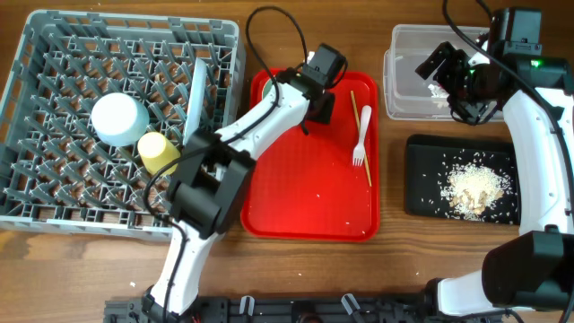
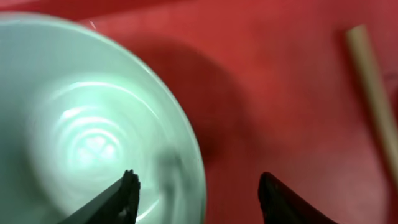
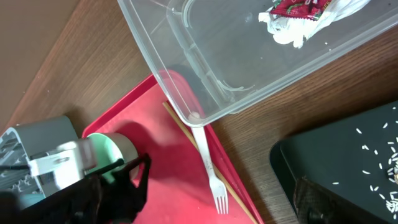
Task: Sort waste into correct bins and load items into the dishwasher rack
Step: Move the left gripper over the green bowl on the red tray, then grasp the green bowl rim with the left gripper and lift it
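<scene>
1. Two pincers inspected. My left pincer (image 2: 198,182) stands open, straddling the rim of the pale green bowl (image 2: 93,124): one finger is inside the bowl, the other outside over the red tray (image 2: 280,74). The close view is blurred, so contact with the rim is not confirmed.
2. My right pincer (image 1: 446,65) hangs above the clear tub (image 1: 401,94). It is open.
3. Location of the work piece: the bowl sits upright on the red tray, at the end nearest the dishwasher rack (image 1: 27,63).
4. Step in hand, in my judgement: grip the bowl by its rim and carry it to the rack. I should lower until the inner finger is well below the lip. Then I should close squarely, so the wall is pinched rather than the edge alone. The smooth surface looks likely to slip.
5. Lift straight up before swinging across. The chopstick (image 2: 373,81) and white fork (image 1: 360,139) lie close by on the same tray and must not be dragged.
6. The rack already holds a white bowl (image 1: 119,118), a yellow cup (image 1: 159,151) and a plate (image 1: 195,94) on edge. I should choose free pegs apart from these.
7. Waste check: the wrapper (image 3: 298,6) and tissue (image 3: 286,31) lie in the tub, and the rice (image 1: 471,188) lies on the black tray (image 1: 421,179). No action is needed there for this step.
</scene>
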Available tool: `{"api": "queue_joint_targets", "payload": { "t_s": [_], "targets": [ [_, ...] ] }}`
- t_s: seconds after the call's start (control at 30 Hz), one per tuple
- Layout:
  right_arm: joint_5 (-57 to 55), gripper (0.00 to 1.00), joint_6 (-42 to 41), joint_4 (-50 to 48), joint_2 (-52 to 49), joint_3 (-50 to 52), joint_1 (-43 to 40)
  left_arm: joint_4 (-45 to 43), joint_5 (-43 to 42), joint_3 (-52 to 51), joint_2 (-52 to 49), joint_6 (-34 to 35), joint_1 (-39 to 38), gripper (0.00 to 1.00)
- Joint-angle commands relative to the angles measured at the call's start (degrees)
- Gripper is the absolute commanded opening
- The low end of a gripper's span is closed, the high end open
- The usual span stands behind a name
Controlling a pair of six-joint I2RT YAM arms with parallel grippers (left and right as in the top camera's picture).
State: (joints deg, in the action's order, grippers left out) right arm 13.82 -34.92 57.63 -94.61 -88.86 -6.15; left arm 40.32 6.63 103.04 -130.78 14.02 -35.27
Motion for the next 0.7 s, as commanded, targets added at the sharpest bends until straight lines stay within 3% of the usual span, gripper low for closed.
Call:
{"api": "queue_joint_targets", "payload": {
  "t_s": [0.0,0.17,0.33,0.4,0.53,0.67],
  "targets": [
    [-0.72,1.0,-0.7,-0.2,-0.15,0.37,0.17,0.13,0.96,0.04,-1.62,-0.11,-0.15,0.49],
    [-0.72,1.0,-0.7,-0.17,-0.15,0.37,0.17,0.39,0.96,0.04,-1.79,-0.13,-0.11,0.35],
    [-0.72,1.0,-0.7,-0.17,-0.15,0.37,0.17,1.99,0.98,0.04,-2.43,-0.15,-0.11,0.04],
    [-0.72,1.0,-0.7,-0.2,-0.15,0.37,0.17,3.54,2.99,0.04,-2.45,-0.15,-0.59,0.04],
    [-0.72,0.99,-0.68,-0.2,-0.15,0.37,0.17,6.75,20.9,0.04,-2.43,-0.42,-4.55,0.04],
    [-0.72,1.0,-0.7,-0.17,-0.15,0.37,0.17,7.06,31.61,0.04,-2.43,-3.58,-9.6,0.04]
  ]
}}
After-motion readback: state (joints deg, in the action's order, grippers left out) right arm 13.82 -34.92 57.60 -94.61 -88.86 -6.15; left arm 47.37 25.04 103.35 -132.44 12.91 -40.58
